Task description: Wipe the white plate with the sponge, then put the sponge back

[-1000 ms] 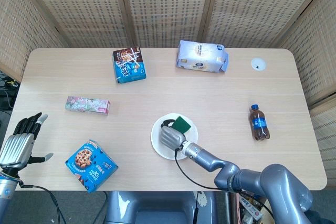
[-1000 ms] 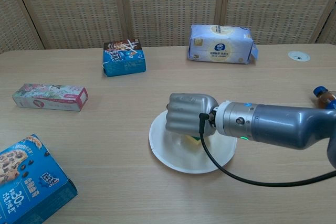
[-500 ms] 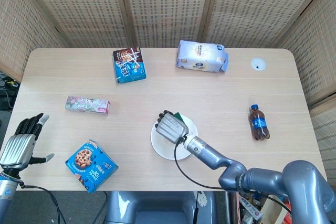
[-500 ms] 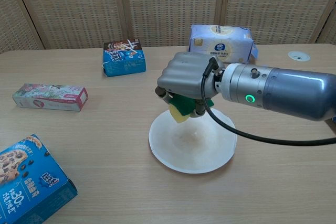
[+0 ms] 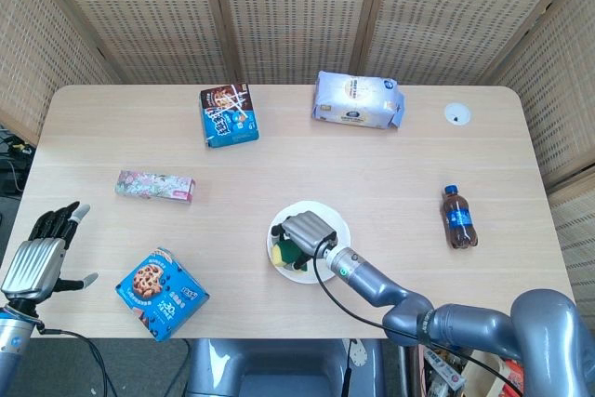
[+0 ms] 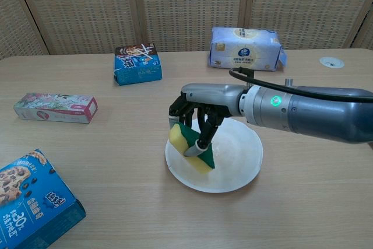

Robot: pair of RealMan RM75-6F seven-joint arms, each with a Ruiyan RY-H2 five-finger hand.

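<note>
The white plate (image 6: 233, 161) (image 5: 337, 224) lies on the table in front of me. My right hand (image 6: 201, 112) (image 5: 304, 231) reaches in from the right and hangs over the plate's left part, palm down. Its fingers grip the yellow and green sponge (image 6: 190, 148) (image 5: 282, 253), which tilts with its lower end on or just above the plate's left rim. My left hand (image 5: 35, 253) shows only in the head view, at the table's near left edge, fingers apart and holding nothing.
A blue cookie box (image 6: 29, 208) lies at the near left, a flat pink box (image 6: 55, 108) further back. A blue snack box (image 6: 137, 63) and a white tissue pack (image 6: 246, 49) stand at the back. A dark drink bottle (image 5: 458, 217) lies to the right.
My right hand lifted off the plate with the sponge, then moved over the plate's left side, turning so the sponge now hangs tilted below the fingers. The left hand stayed put.
</note>
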